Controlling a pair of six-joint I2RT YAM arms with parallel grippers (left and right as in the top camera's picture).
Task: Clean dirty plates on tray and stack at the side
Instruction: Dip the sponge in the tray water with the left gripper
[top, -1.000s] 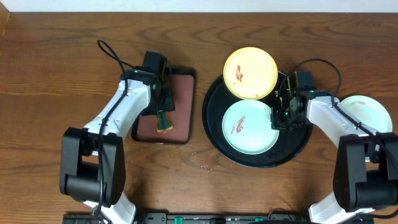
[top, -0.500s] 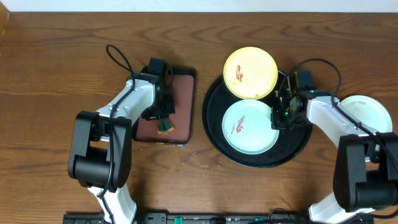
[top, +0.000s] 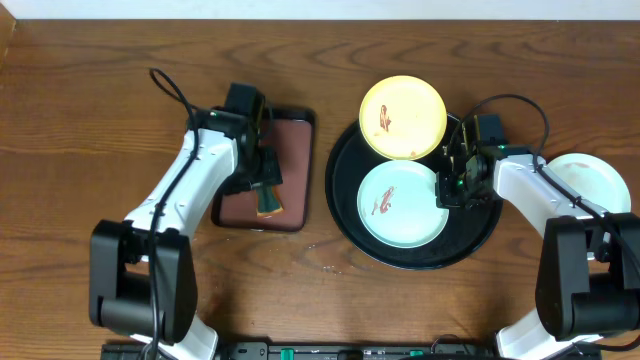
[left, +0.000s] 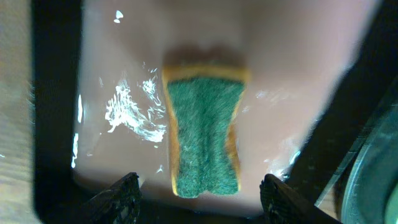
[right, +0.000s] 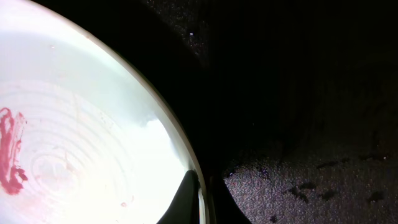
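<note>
A pale yellow plate (top: 403, 118) with a red-brown smear leans on the far rim of the round black tray (top: 344, 175). In the tray lies a pale blue-green plate (top: 400, 203) with a red smear (right: 9, 149). My right gripper (top: 450, 186) is shut on that plate's right rim (right: 186, 163), one finger over it and one under. Another pale plate (top: 588, 178) rests on the table at the right. My left gripper (left: 202, 200) hangs open over a green and yellow sponge (left: 205, 134), its fingertips (left: 121, 194) on either side of the sponge's near end.
The sponge (top: 266, 200) lies on a wet rectangular reddish-brown tray (top: 290, 150) left of the black tray. Water drops speckle the wood (top: 325, 262) in front of both trays.
My left gripper opened a little wider above the sponge, and the left arm swung right, then back left. The sponge shifted slightly. The right gripper and the plates have not moved.
</note>
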